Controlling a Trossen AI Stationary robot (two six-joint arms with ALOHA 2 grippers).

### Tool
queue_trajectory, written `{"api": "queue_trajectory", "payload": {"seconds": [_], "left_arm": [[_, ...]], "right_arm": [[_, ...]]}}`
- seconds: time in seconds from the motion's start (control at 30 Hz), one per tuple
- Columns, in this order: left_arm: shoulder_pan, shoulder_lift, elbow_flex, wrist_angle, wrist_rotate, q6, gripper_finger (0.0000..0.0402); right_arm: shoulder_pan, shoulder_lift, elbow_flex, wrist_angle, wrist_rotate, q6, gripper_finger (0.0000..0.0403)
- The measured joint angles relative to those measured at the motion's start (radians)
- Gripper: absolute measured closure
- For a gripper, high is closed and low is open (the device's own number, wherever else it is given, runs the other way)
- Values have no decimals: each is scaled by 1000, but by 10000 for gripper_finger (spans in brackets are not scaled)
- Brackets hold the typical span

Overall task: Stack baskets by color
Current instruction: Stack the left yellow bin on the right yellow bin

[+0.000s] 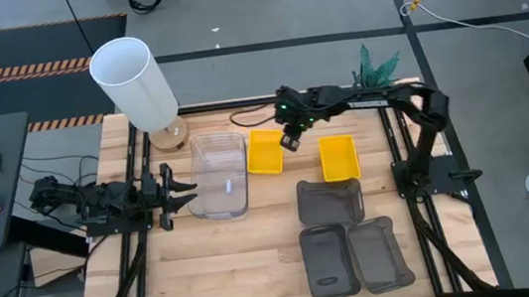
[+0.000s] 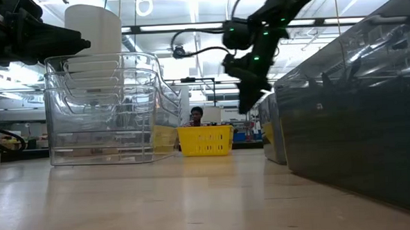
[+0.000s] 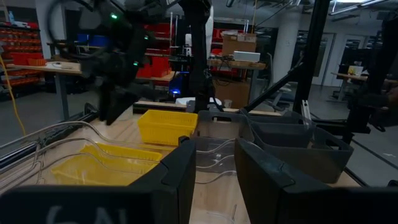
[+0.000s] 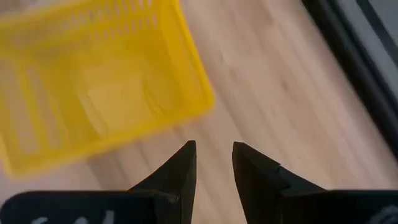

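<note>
Right claw (image 4: 214,163) above table, slightly open, empty; yellow basket (image 4: 93,87) just beside fingertips; left claw (image 1: 177,188) beside clear stack (image 1: 221,176), parted, empty.

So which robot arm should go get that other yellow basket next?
Probably the right. The right gripper hovers just beside one yellow basket, with the other yellow basket close by on its side. The left gripper sits at the clear baskets, which lie between it and the yellow ones.

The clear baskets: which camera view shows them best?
The low view: the clear baskets stand close and whole, their nested rims visible. The high view shows them from above as one outline. The left wrist view shows only edges; the right wrist view shows none.
</note>
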Motion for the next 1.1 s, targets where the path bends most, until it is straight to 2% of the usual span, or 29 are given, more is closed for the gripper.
{"api": "queue_trajectory", "payload": {"seconds": [0.2,0.37,0.63,0.83,1.1], "left_arm": [[0,0,0,0,0,0,285],[0,0,0,0,0,0,285],[0,0,0,0,0,0,285],[0,0,0,0,0,0,285],[0,0,0,-1,0,0,285]], "right_arm": [[-4,135,187,-26,-46,-72,282],[-8,238,305,-90,-75,-143,241],[-25,334,363,-114,-77,-216,188],[-49,348,362,-126,-80,-231,190],[-50,352,362,-126,-86,-225,226]]}}
